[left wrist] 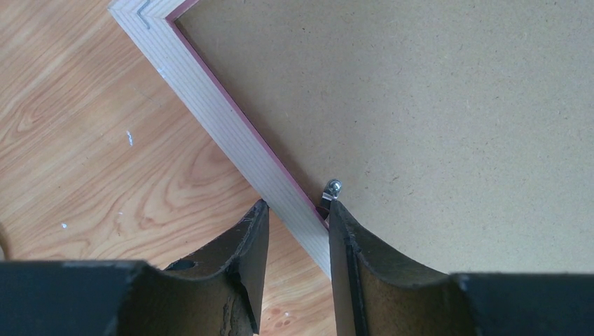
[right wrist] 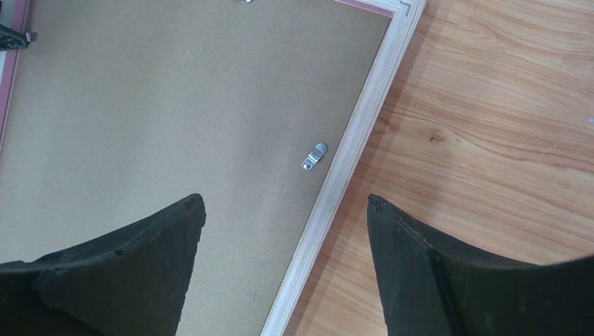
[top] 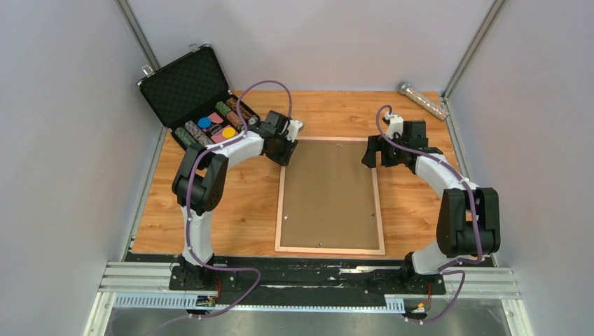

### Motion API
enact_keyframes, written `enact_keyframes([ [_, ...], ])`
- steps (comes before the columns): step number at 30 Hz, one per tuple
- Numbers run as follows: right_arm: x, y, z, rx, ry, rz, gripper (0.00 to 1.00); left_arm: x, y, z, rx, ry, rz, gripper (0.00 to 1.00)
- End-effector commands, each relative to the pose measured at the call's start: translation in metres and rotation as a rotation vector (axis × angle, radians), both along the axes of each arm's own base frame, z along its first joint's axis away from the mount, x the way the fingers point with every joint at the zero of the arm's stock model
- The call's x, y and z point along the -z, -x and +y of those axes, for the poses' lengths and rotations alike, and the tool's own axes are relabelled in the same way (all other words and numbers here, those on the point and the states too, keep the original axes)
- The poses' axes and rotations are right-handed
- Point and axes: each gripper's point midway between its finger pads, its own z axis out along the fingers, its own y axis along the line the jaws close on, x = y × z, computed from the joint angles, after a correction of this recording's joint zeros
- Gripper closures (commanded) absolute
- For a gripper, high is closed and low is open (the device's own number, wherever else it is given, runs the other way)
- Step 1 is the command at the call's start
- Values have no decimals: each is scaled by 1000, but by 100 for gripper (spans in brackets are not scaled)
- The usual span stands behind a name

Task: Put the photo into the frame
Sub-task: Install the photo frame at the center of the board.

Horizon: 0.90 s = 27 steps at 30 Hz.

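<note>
1. Left arm (top: 231, 148): elbow raised, forearm stretched forward and inward toward the table's middle.
2. Left gripper (top: 283, 148) (left wrist: 298, 205): pointed down, dark fingers (left wrist: 242, 262) only a narrow gap apart; clamped or free, not clear.
3. Right arm (top: 448, 183): elbow raised, forearm stretched forward and inward, mirroring the other.
4. Right gripper (top: 372, 152) (right wrist: 286, 199): tilted downward, fingers (right wrist: 133, 262) spread wide, gripping nothing.

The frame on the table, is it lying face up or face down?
Face down: the frame shows its light wood back, and the brown backing board with small metal clips faces up.
</note>
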Motion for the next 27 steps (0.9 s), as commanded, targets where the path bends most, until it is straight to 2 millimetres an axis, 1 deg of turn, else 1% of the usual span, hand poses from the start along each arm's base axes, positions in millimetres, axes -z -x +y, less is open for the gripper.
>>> enact_keyframes([
  [1, -6, -6, 1, -19, -5, -28, 17, -5, -6, -12, 28, 26, -18, 62],
  [11, -2, -6, 2, -23, -8, -14, 18, -11, -6, -16, 37, 46, -22, 70],
  [17, -1, -5, 2, -25, -8, -12, 18, -13, -6, -18, 49, 56, -24, 77],
  [22, 0, -6, 2, -26, -7, -9, 19, -20, -8, -19, 61, 58, -40, 81],
  [24, 1, -5, 2, -27, -6, -7, 19, -22, -9, -19, 60, 57, -45, 77],
  [25, 0, -5, 2, -27, -6, -8, 19, -23, -9, -18, 57, 55, -46, 71],
  [26, 1, -5, 2, -28, -7, -5, 19, -25, -9, -18, 53, 56, -50, 67],
  [27, 1, -5, 2, -28, -7, -6, 19, -26, -10, -17, 50, 53, -51, 58],
])
